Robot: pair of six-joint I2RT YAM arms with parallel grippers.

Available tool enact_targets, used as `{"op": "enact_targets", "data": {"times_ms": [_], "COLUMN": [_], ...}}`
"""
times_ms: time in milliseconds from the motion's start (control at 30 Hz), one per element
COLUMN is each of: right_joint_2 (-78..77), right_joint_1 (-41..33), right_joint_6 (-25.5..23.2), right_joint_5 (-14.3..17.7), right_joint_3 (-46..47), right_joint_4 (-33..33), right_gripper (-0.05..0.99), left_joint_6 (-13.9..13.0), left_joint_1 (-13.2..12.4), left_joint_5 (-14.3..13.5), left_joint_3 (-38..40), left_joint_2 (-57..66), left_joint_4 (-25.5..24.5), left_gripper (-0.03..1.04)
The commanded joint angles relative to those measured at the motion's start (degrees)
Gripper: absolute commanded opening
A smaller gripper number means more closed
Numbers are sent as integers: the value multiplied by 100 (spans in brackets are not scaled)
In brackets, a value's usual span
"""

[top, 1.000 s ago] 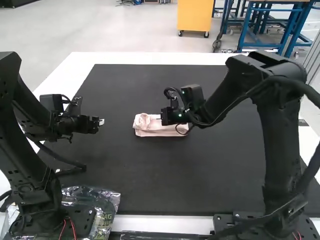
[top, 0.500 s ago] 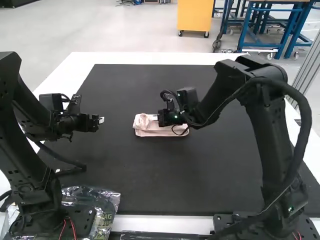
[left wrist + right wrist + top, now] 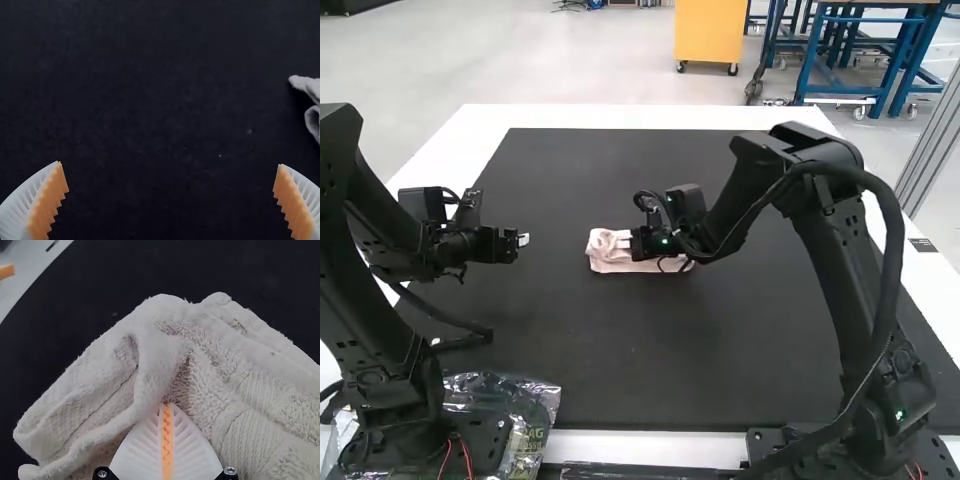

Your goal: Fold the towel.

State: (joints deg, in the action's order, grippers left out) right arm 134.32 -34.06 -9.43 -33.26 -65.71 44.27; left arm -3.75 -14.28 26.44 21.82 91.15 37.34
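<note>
While your left gripper (image 3: 169, 164) hung empty and wide open at left, your right gripper (image 3: 167, 405), fingers together, met the rumpled towel (image 3: 610, 252) mid-mat (image 3: 620, 350), apparently to secure a fold, though you couldn't tell if cloth was pinched.

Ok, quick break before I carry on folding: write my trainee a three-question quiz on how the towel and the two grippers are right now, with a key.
1. How does the towel lie on the black mat? (a) spread flat (b) folded into a small bundle (c) draped over the mat's edge
2. True or false: the left gripper is open, away from the towel.
3. Fill in: the right gripper, its tips at the towel, has its fingers ____ (open/shut).

Key: 1 b; 2 true; 3 shut.
</note>
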Motion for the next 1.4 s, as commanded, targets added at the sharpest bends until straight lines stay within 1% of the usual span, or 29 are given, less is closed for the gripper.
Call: {"op": "enact_targets", "data": {"times_ms": [0, 67, 167, 267, 367, 433, 567, 700, 767, 833, 867, 900, 933, 967, 1000, 1033, 1100, 1167, 1267, 1333, 1367], "right_joint_2": [252, 261, 147, -257, -723, -1040, -1760, -2604, -3140, -3773, -4125, -4476, -4819, -5188, -5540, -5874, -6498, -7166, -8299, -9011, -9336], "right_joint_1": [-83, -65, -30, 14, 84, 172, 383, 682, 884, 1112, 1227, 1341, 1455, 1569, 1684, 1789, 2027, 2246, 2571, 2774, 2879], "right_joint_6": [284, 302, 178, 20, -103, -182, -235, -322, -437, -498, -516, -525, -525, -525, -516, -516, -516, -489, -498, -498, -507], "right_joint_5": [56, 56, 38, 38, 38, 38, 38, 38, 38, 47, 82, 161, 302, 408, 504, 619, 733, 935, 1146, 1172, 1216], "right_joint_3": [-108, -73, -3, 50, 15, 6, 6, -38, -56, -56, -47, -29, -12, 6, 32, 59, 138, 278, 604, 806, 894], "right_joint_4": [-147, -156, -156, -164, -419, -586, -999, -1474, -1685, -1887, -1984, -2045, -2116, -2168, -2203, -2291, -2458, -2634, -2669, -2731, -2810], "right_gripper": [-3, -3, -2, -2, -2, -2, -2, -2, 0, 17, 29, 46, 66, 80, 89, 91, 91, 91, 91, 91, 91], "left_joint_6": [102, 111, 217, 419, 639, 797, 1131, 1377, 1421, 1526, 1535, 1544, 1544, 1535, 1526, 1517, 1517, 1517, 1517, 1526, 1526], "left_joint_1": [13, 13, 13, 13, 57, 189, 558, 927, 1103, 1253, 1314, 1367, 1411, 1446, 1472, 1472, 1472, 1455, 1455, 1455, 1455], "left_joint_5": [99, 99, 134, 134, 125, 107, 81, -16, -24, -60, -77, -86, -183, -288, -323, -341, -341, -341, -350, -402, -490], "left_joint_3": [-47, -38, -12, 68, 226, 393, 832, 1289, 1562, 1834, 1966, 2089, 2212, 2309, 2388, 2458, 2529, 2520, 2449, 2362, 2300], "left_joint_2": [-89, -89, -124, -256, -493, -660, -994, -1346, -1548, -1759, -1873, -1996, -2137, -2278, -2453, -2629, -3042, -3482, -4194, -4651, -4888], "left_joint_4": [45, 45, 151, 186, 124, 10, -412, -772, -983, -1194, -1326, -1449, -1563, -1651, -1748, -1827, -2003, -2117, -2363, -2530, -2583], "left_gripper": [97, 97, 97, 97, 97, 97, 97, 97, 97, 97, 97, 97, 97, 97, 97, 97, 97, 97, 97, 97, 97]}}
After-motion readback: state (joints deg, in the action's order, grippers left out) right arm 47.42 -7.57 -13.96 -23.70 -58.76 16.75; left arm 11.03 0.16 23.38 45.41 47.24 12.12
